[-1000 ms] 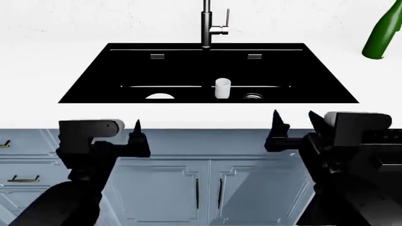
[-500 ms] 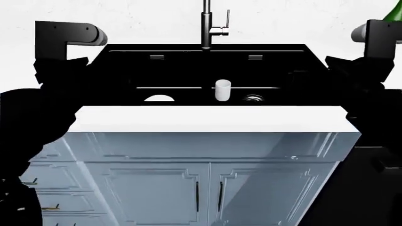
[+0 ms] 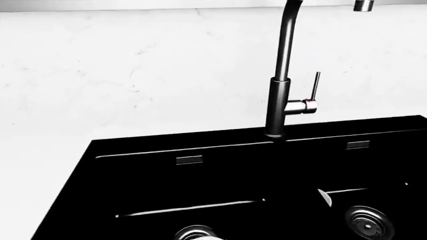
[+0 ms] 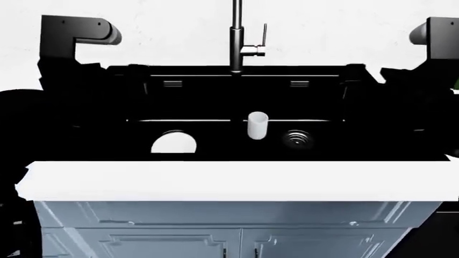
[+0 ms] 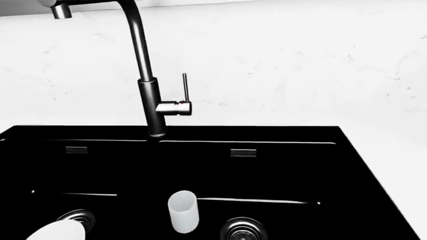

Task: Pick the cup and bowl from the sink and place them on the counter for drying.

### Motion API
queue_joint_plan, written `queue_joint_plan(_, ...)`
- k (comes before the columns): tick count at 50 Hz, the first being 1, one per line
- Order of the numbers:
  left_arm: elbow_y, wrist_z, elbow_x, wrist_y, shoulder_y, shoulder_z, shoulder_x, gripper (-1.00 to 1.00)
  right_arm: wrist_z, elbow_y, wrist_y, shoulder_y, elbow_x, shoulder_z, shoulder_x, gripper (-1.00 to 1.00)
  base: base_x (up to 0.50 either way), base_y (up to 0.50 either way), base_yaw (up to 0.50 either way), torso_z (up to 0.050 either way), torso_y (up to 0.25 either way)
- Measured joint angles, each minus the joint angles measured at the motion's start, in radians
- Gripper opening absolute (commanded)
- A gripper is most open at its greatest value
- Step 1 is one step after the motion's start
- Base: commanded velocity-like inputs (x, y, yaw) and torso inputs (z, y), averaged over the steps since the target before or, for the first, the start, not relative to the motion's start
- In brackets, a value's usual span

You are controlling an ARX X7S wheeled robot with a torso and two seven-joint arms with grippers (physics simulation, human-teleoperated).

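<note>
The black sink (image 4: 215, 94) fills the middle of the head view. The white cup (image 4: 257, 125) stands upright by the divider between the basins, next to the right steel drain (image 4: 297, 138). The white bowl (image 4: 173, 144) lies in the left basin, its near part cut off by the counter's front strip (image 4: 229, 180). My left gripper (image 4: 136, 72) and right gripper (image 4: 351, 72) are raised over the sink's far corners, black against black, so their jaws do not show. The right wrist view shows the cup (image 5: 183, 211) and the bowl's edge (image 5: 57, 232). In the left wrist view the bowl's rim (image 3: 200, 238) peeks in.
A tall dark faucet (image 4: 237, 37) rises behind the sink's middle, with its lever to the right. White marbled counter (image 5: 300, 65) surrounds the sink. Grey-blue cabinet doors (image 4: 229, 231) sit below the front edge. Both black arms (image 4: 72, 32) flank the view.
Both arms have risen from below the counter's front edge to the sink's two sides. The view has shifted, and the sink and counter edge now sit lower in the frame.
</note>
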Motion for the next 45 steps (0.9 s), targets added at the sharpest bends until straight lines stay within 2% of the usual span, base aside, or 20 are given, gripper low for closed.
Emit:
queue_joint_plan(29, -0.027, 0.001, -0.016, -0.023, -0.022, 0.020, -0.010, 1.00, 0.011, 0.023, 0.090, 0.057, 0.040, -0.017, 0.030, 1.00, 0.49, 0.00, 0.00, 0.000, 0.001)
queue_joint_plan(45, -0.036, 0.002, -0.023, -0.025, -0.019, 0.024, -0.021, 1.00, 0.020, 0.033, 0.102, 0.063, 0.050, -0.028, 0.030, 1.00, 0.32, 0.00, 0.00, 0.000, 0.001)
